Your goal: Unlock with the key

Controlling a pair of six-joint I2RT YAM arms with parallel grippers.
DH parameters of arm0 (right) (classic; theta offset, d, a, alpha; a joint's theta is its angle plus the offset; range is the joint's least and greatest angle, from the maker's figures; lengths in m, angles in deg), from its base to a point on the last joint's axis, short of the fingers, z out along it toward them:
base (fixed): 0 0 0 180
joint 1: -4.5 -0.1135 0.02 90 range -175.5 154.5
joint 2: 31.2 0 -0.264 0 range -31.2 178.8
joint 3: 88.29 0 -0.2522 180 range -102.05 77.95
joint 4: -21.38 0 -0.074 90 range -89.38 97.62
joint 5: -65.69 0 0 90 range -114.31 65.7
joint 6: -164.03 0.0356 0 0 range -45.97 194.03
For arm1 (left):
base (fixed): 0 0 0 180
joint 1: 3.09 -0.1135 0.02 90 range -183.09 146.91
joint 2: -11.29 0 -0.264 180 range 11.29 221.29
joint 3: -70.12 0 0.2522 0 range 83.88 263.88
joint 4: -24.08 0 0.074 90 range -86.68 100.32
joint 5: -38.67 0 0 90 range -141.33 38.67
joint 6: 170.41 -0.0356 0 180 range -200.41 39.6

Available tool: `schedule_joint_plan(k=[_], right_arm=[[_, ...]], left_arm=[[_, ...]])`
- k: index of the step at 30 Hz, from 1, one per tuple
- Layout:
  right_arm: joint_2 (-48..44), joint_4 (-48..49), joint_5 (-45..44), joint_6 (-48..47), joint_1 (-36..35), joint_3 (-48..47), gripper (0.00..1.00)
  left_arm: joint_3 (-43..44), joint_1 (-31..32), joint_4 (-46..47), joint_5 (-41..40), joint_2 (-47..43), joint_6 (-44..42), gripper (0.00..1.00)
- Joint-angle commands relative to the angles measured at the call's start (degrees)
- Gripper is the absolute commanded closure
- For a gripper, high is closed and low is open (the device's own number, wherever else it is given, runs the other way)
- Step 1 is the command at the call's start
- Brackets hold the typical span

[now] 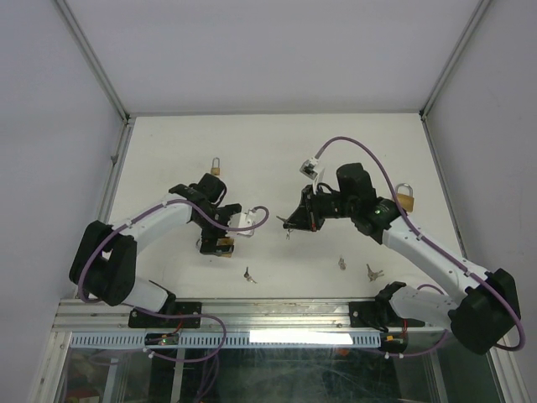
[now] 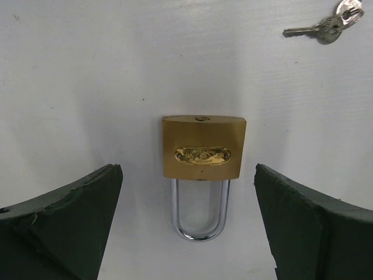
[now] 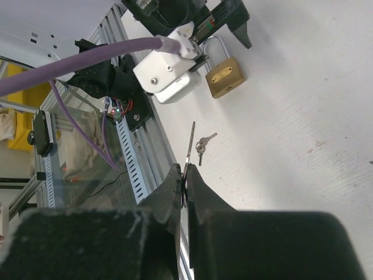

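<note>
Pinched key in clenched right gripper above bench middle, not yet inserted. Straddled shut padlock, nearer left edge, with released left gripper. Left undone: inserting, turning.

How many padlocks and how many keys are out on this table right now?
Padlocks: 3
Key sets lying on the table: 3
Key pinched in the right fingers: 1
Total: 7

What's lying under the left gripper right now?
A brass padlock lies flat on the white table, between the fingers of the open left gripper. Its underside is hidden.
</note>
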Motion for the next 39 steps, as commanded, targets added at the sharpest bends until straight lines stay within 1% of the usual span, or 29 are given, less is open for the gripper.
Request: schedule_joint_plan(k=[1,8,12,16,18,19,22,24,26,27,28,30,33,34,36,39], right_arm=[[-0.45,1.4,-0.28,-1.21,0.02,0.78,1.0],[-2.03,1.14,-1.59,-1.46,-0.01,2.17,1.0],[-2.61,1.14,-1.77,-1.73,0.11,2.79,1.0],[-2.38,1.29,-1.75,-1.88,0.08,2.46,1.0],[-2.32,0.9,-1.68,-2.07,0.08,2.19,1.0],[-2.43,0.82,-1.72,-2.21,0.08,2.02,1.0],[-2.85,0.79,-1.77,-2.33,0.13,1.95,1.0],[-2.99,0.79,-1.79,-2.39,0.19,1.8,1.0],[-2.91,0.79,-2.0,-2.3,0.19,1.62,1.0],[-2.7,0.68,-2.26,-2.12,0.16,1.5,1.0],[-2.32,0.44,-2.62,-2.09,0.15,1.27,1.0],[-1.27,-1.05,-3.81,-1.83,0.19,0.54,1.0],[0.98,-3.23,-5.34,-0.73,0.19,-1.71,1.0],[1.77,-4.79,-6.58,0.36,0.12,-3.37,1.0],[3.68,-9.63,-8.95,0.67,-0.63,-8.08,1.0],[6.18,-16.7,-15.85,-1.46,-4.32,-15.74,1.0]], left_arm=[[-0.95,1.21,6.17,0.21,2.52,2.43,0.01],[-2.71,3.95,6.59,0.02,5.61,7.99,0.01],[-5.21,4.42,7.32,-0.94,5.24,7.05,0.01],[-7.4,4.24,10.62,-4.15,5.19,6.71,0.01],[-8.5,4.15,10.88,-5.15,4.87,5.17,0.04],[-8.98,4.1,10.86,-4.84,4.3,4.39,0.15],[-8.32,4.04,10.82,-3.39,3.9,4.83,0.42],[-7.95,4.09,10.86,-2.88,3.99,5.08,0.58],[-7.33,4.13,10.82,-2.8,3.8,5.61,0.8],[-6.77,4.1,10.86,-2.75,3.45,6.12,0.94],[-6.08,4.13,10.86,-2.81,2.98,6.77,1.0],[-4.61,4.14,10.98,-3.15,1.09,9.39,1.0],[-3.03,4.61,14.07,-4.02,-5.82,12.88,1.0],[-3.12,5.45,17.57,-5.76,-8.35,14.45,1.0],[-3.85,7.91,27.67,-11.1,-13.66,16.99,1.0],[-3.8,11.13,36.95,-12.62,-19.14,17.86,1.0]])
